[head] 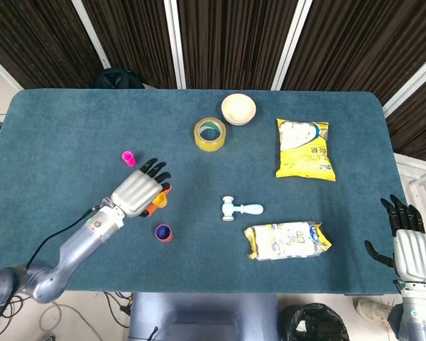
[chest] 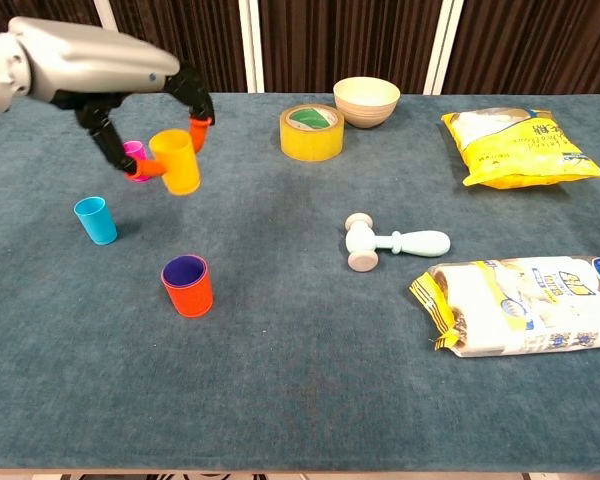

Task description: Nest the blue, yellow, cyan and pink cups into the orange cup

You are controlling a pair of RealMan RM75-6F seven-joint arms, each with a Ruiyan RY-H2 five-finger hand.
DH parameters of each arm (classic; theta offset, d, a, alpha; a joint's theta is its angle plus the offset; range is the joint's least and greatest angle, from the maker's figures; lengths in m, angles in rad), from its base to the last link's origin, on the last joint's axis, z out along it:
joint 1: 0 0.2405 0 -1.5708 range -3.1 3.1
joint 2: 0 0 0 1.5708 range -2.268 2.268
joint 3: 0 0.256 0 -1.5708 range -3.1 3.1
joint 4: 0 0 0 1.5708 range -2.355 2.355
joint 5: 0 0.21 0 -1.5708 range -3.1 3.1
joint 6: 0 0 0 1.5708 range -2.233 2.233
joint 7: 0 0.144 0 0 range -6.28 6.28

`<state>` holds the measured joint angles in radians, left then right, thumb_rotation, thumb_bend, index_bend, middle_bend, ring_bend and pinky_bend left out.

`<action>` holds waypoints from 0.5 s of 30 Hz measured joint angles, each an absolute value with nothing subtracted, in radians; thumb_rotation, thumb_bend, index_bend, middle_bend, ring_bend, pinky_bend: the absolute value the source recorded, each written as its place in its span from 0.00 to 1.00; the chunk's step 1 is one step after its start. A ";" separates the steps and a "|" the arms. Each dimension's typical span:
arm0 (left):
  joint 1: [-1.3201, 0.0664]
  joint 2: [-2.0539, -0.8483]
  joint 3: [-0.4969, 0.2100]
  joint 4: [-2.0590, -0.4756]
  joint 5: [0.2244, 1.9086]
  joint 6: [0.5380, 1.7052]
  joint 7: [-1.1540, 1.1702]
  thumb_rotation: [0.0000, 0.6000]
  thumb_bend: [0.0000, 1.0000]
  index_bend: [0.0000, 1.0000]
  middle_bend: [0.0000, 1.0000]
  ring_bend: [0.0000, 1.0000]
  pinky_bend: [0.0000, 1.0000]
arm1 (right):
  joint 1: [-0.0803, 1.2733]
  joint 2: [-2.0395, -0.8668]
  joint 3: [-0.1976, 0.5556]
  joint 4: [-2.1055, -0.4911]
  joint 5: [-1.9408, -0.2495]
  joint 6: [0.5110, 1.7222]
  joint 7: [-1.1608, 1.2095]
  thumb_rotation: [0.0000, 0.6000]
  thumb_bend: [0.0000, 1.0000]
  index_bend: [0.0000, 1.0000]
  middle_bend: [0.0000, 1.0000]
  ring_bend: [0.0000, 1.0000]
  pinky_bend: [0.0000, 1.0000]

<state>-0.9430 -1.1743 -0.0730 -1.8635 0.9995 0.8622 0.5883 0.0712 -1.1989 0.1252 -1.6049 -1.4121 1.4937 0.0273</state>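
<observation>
The left hand (chest: 130, 95) pinched the yellow cup (chest: 175, 161) between thumb and fingers and held it clear of the surface (chest: 300, 380), mouth up, probably so it could drop into the orange cup (chest: 188, 285), which stood below with the blue cup (chest: 185, 268) already inside. The cyan cup (chest: 96, 219) and pink cup (head: 128, 158) waited nearby. The right hand (head: 410, 245) hung spread and empty at the surface's edge.

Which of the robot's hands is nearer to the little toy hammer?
Left. The left hand, holding the yellow cup, is a short way to the left of the toy hammer. The right hand is off the table's right edge, much farther.
</observation>
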 measured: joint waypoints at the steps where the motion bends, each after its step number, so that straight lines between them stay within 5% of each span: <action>1: -0.932 -1.166 -0.061 -1.879 1.018 0.866 0.585 1.00 0.34 0.43 0.20 0.00 0.01 | 0.071 -1.199 0.126 -1.605 -1.412 1.495 0.027 1.00 0.32 0.11 0.04 0.10 0.00; 15: -0.865 -1.164 0.009 -1.892 1.146 0.857 0.485 1.00 0.34 0.43 0.20 0.00 0.01 | 0.067 -1.194 0.132 -1.610 -1.407 1.502 0.031 1.00 0.32 0.11 0.04 0.10 0.00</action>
